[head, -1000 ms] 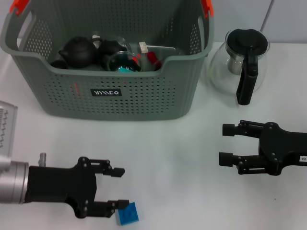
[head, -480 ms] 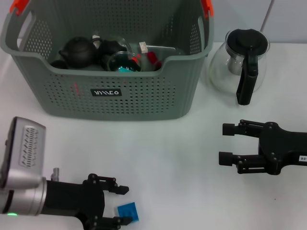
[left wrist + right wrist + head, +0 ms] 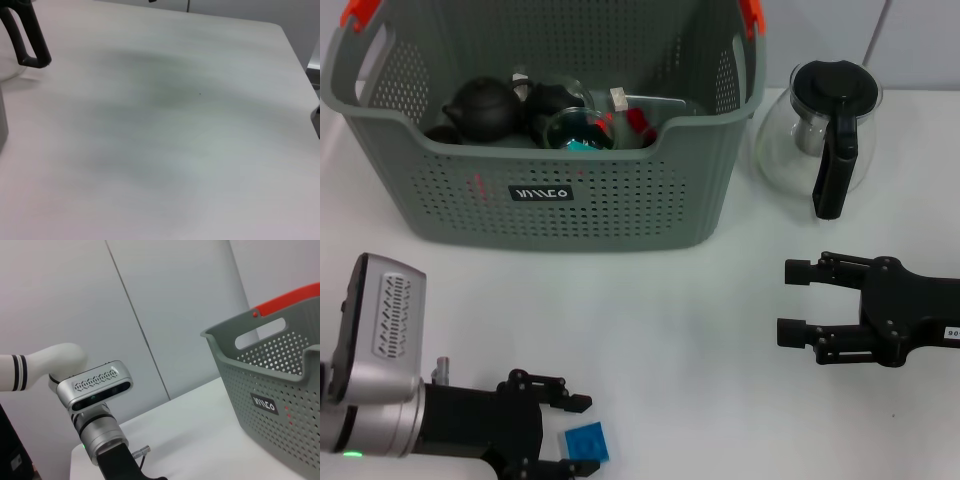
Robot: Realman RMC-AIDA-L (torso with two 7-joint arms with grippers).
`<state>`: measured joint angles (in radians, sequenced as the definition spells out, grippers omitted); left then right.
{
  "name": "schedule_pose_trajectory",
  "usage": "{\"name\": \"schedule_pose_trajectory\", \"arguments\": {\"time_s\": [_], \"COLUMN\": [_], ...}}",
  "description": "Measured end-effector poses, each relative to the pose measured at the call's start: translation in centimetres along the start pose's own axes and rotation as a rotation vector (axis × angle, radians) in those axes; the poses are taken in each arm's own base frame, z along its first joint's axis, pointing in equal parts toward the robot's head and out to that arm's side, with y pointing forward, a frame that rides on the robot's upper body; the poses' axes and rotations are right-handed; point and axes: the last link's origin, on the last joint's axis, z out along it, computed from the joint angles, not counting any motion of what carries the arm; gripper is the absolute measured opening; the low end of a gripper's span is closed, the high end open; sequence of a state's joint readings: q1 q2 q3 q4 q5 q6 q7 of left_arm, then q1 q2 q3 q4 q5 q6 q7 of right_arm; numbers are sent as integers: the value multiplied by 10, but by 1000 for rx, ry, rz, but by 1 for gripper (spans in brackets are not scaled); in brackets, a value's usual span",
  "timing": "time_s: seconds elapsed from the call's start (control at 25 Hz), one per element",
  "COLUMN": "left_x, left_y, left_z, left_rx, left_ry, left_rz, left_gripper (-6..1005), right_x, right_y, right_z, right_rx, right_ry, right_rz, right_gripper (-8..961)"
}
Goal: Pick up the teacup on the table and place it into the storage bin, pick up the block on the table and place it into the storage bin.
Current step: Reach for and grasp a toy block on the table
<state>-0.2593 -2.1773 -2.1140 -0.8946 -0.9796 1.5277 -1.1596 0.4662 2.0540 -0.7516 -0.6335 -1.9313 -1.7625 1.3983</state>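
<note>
The blue block (image 3: pixel 586 441) lies on the white table near the front edge. My left gripper (image 3: pixel 582 436) is open and low over it, one finger behind the block and one in front, neither clearly touching. The grey perforated storage bin (image 3: pixel 550 190) stands at the back left, and the right wrist view shows its wall (image 3: pixel 280 390). It holds dark teapots (image 3: pixel 480 105) and glassware. No teacup shows on the table. My right gripper (image 3: pixel 788 301) hovers open and empty at the right.
A glass coffee pot (image 3: pixel 825 130) with a black handle stands right of the bin; its handle (image 3: pixel 25 40) shows in the left wrist view. The left arm's silver wrist (image 3: pixel 100 405) shows in the right wrist view.
My left arm swung toward the table's front edge, bringing its wrist housing into view. Its fingers now sit on either side of the blue block. The right arm has not moved.
</note>
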Motion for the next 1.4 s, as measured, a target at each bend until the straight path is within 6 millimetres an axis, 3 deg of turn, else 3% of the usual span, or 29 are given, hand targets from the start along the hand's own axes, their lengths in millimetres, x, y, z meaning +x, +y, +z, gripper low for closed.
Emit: {"name": "schedule_pose_trajectory", "arguments": {"time_s": [1.4], "left_x": [0], "left_y": [-8], "left_z": [0], "left_rx": [70], "left_ry": [8], "left_rz": [41], "left_gripper": [656], "right_x": [1], "right_y": [0], "right_z": [-2], "right_rx": [5], "right_ry": [2], "right_rz": [2], "right_gripper": [915]}}
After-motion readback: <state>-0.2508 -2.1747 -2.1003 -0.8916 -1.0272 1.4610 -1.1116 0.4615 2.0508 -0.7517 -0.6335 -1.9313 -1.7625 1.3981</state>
